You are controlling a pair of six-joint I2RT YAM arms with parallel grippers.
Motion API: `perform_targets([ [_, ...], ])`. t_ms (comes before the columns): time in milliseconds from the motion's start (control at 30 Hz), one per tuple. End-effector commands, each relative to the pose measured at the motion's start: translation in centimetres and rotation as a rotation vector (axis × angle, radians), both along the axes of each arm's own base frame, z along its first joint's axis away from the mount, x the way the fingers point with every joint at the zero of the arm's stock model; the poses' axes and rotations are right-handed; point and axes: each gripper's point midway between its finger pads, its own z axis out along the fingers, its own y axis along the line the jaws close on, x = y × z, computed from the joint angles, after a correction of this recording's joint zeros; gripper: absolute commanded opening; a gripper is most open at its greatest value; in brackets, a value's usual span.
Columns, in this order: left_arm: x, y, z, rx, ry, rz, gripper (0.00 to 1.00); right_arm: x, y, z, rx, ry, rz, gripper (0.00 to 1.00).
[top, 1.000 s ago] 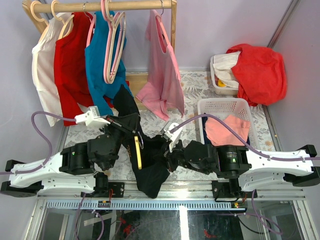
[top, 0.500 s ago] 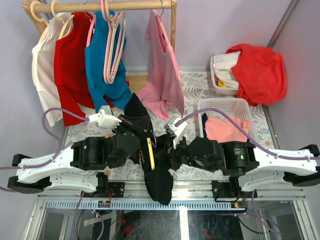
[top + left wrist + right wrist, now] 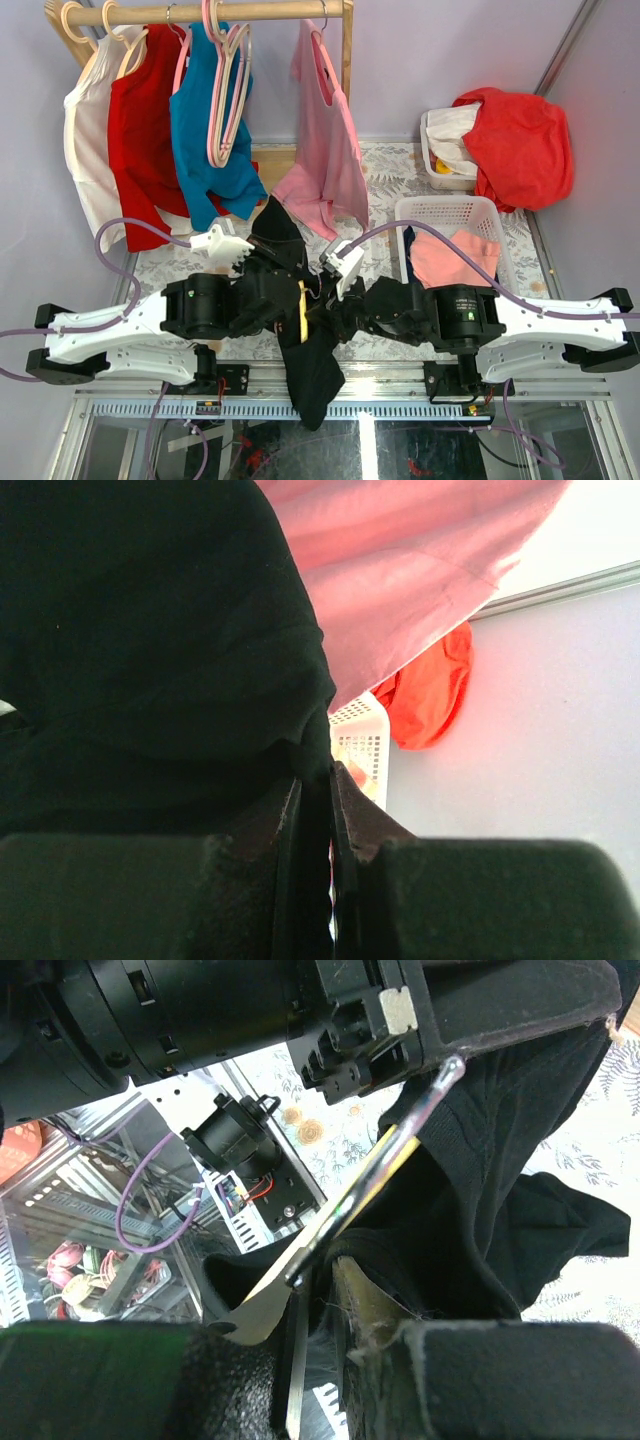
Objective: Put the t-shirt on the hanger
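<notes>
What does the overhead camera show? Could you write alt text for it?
The robot's left arm and right arm meet mid-table with a black t-shirt bunched between them and a yellow hanger showing against its cloth. Behind is a wooden rail of white, red, teal and pink clothes; a white basket sits right.

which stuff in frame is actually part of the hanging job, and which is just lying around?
Job: black t-shirt; yellow hanger; left gripper, pinching the t-shirt; right gripper, at the hanger.

Lying about: pink shirt, teal shirt, red shirt and pink hangers on the wooden rail; white basket; red cloth over the tub.
</notes>
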Motion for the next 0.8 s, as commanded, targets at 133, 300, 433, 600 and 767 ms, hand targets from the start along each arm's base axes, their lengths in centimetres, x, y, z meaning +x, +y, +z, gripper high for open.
perform_targets([
  [133, 0.6, 0.4, 2.4, -0.156, -0.027, 0.070, 0.00, 0.1, 1.5, 1.4, 0.075, 0.012, -0.021, 0.25],
  [300, 0.8, 0.0, 2.5, -0.178, -0.036, 0.076, 0.00, 0.4, 1.7, 0.7, 0.072, 0.035, -0.059, 0.33],
  [433, 0.8, -0.3, 2.5, -0.192, -0.037, 0.075, 0.00, 1.4, 1.5, -0.3, 0.049, 0.033, -0.134, 0.34],
  [600, 0.9, -0.3, 2.5, -0.205, -0.039, 0.079, 0.00, 2.2, 1.6, -1.0, 0.024, 0.016, -0.178, 0.34],
  [767, 0.8, 0.4, 2.7, -0.207, -0.054, 0.084, 0.00, 3.2, 1.1, -1.5, -0.033, -0.027, -0.230, 0.33],
])
